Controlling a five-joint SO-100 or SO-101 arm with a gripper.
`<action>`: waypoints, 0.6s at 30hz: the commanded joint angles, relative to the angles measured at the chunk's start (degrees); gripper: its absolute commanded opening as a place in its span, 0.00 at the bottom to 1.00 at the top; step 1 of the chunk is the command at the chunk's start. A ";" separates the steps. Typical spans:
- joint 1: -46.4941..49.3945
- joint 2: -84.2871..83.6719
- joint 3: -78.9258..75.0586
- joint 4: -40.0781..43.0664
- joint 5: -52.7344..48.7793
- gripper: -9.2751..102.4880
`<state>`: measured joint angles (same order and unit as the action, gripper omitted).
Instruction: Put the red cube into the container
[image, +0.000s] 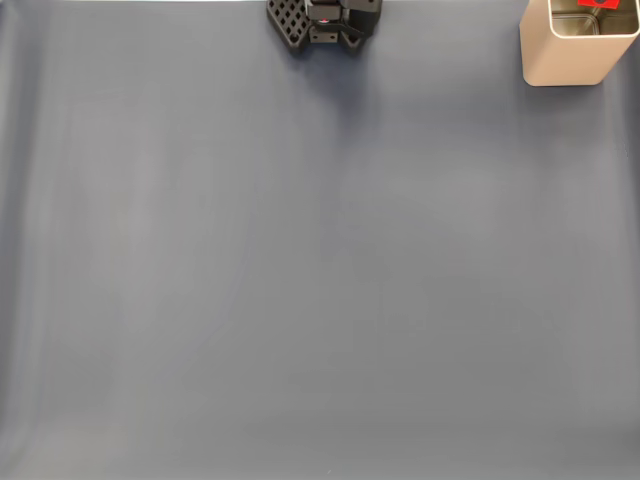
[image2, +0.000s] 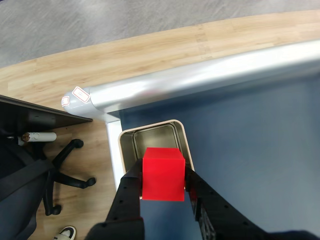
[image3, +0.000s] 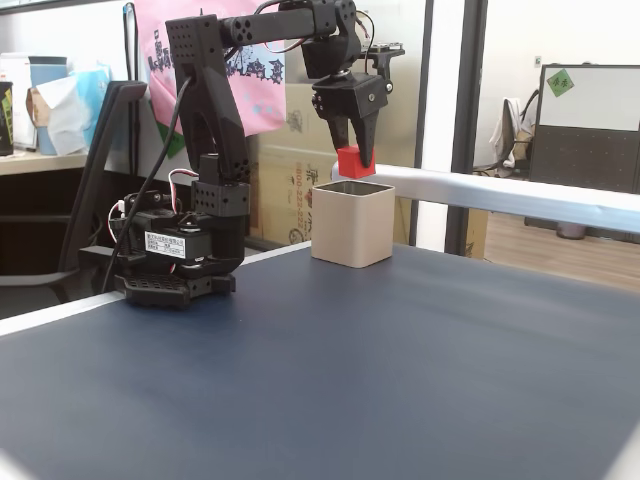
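The tool (image2: 162, 186) grips one red cube (image2: 162, 173) between its two black fingers (image2: 129, 186), closed just to the cube's width — one finger against each side face. In the side fixed view the tool (image3: 352, 160) points down at a slight tilt with the red cube (image3: 349, 161) at its tips, held in the air directly above the open mouth of the single beige container (image3: 352, 224), not touching the rim. The wrist view looks down past the cube into the container (image2: 181, 131), whose shiny metal inside shows behind it. The container stands upright near a corner of the dark blue table (image3: 400, 370). In the top-down fixed view the container (image: 560, 55) sits at the upper right, a sliver of red above its opening — the arm's base (image: 320, 25) at top centre.
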<state>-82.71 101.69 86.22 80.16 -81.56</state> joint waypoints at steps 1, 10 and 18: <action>-0.18 0.26 -3.08 0.18 2.37 0.10; 0.09 0.26 -3.43 -0.26 2.64 0.11; -0.18 0.35 -3.43 -1.05 1.67 0.16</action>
<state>-82.62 101.69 86.13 80.07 -79.19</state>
